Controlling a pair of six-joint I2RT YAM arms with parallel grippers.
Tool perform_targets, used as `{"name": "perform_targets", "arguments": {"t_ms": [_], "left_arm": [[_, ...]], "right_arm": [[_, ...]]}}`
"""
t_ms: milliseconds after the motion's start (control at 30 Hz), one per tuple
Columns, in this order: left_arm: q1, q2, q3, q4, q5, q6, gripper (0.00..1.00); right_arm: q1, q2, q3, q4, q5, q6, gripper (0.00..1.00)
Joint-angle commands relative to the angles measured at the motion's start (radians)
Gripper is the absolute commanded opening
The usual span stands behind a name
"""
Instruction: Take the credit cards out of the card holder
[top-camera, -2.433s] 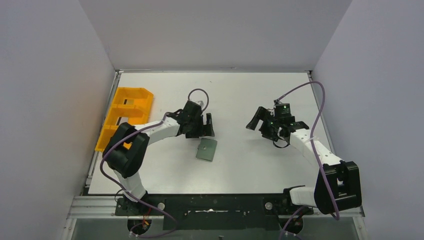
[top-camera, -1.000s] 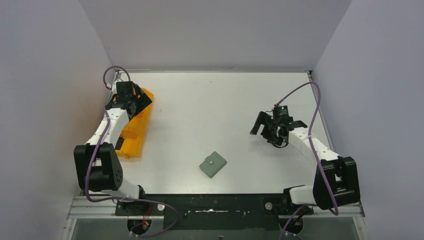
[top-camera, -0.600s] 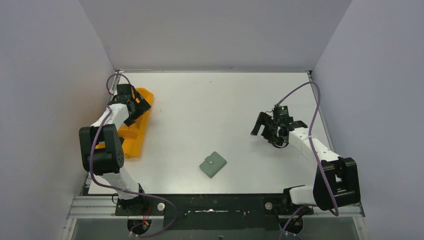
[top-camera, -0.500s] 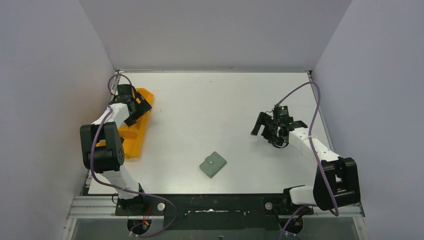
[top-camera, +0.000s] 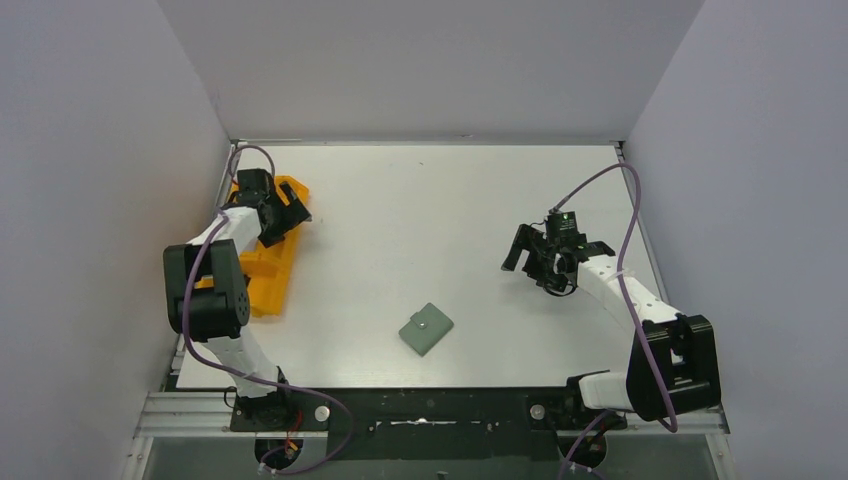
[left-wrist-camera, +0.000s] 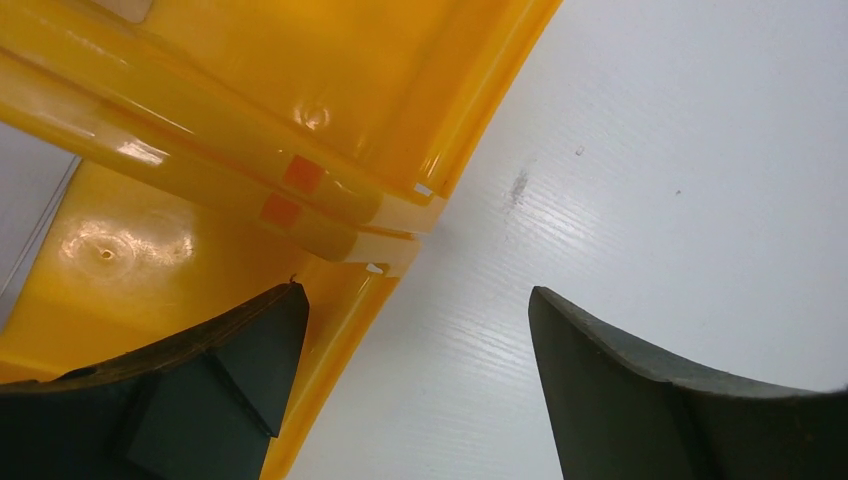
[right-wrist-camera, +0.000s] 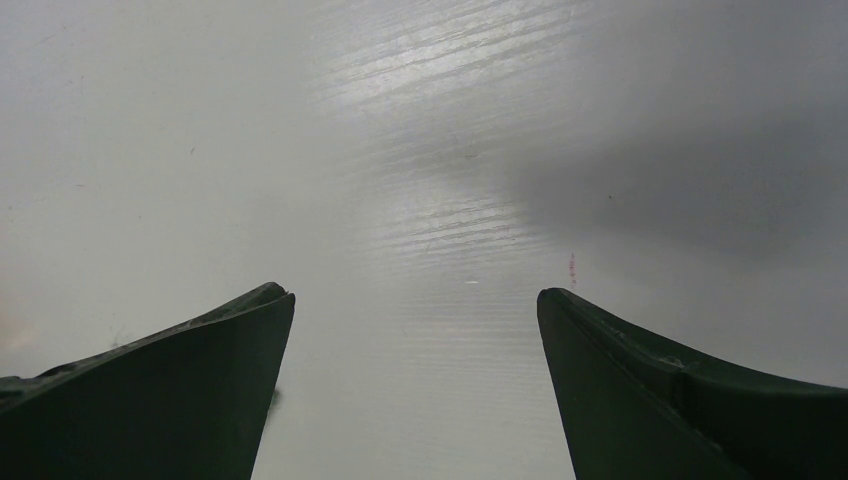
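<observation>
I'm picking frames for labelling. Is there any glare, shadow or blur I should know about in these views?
Top external: even light, no glare, the card holder shows clearly. Left wrist: sharp, but there are bright glare spots on the glossy tray. Right wrist: hazy, with a glare streak on the table and a broad dark shadow at upper right.

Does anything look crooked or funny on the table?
Nothing is spilled or broken. The card holder lies shut and turned cornerwise, with no cards showing. The left pincer hangs open astride the rim of the orange tray, one finger over the tray, one over the table.
</observation>
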Motion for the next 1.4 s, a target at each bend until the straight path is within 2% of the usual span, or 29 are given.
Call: {"name": "perform_targets", "arguments": {"t_ms": [0, 200, 400, 833, 1367], "left_arm": [[-0.025, -0.027, -0.014, 0.075, 0.064, 0.032, 0.81], [-0.069, -0.025, -0.03, 0.08, 0.077, 0.049, 0.8], [-0.17, -0.037, -0.034, 0.077, 0.055, 0.081, 0.78], [-0.438, -0.023, -0.037, 0.115, 0.068, 0.127, 0.77], [-0.799, 0.086, 0.122, 0.089, 0.083, 0.182, 0.76]], "right_arm": [[0.001, 0.004, 0.033, 0.013, 0.02, -0.011, 0.98], [0.002, 0.005, 0.035, 0.006, 0.029, -0.013, 0.98], [0.002, 0.007, 0.032, 0.008, 0.033, -0.012, 0.98], [0.001, -0.005, 0.027, 0.004, 0.051, -0.008, 0.98], [-0.007, -0.106, 0.01, -0.012, 0.154, 0.019, 0.98]]}}
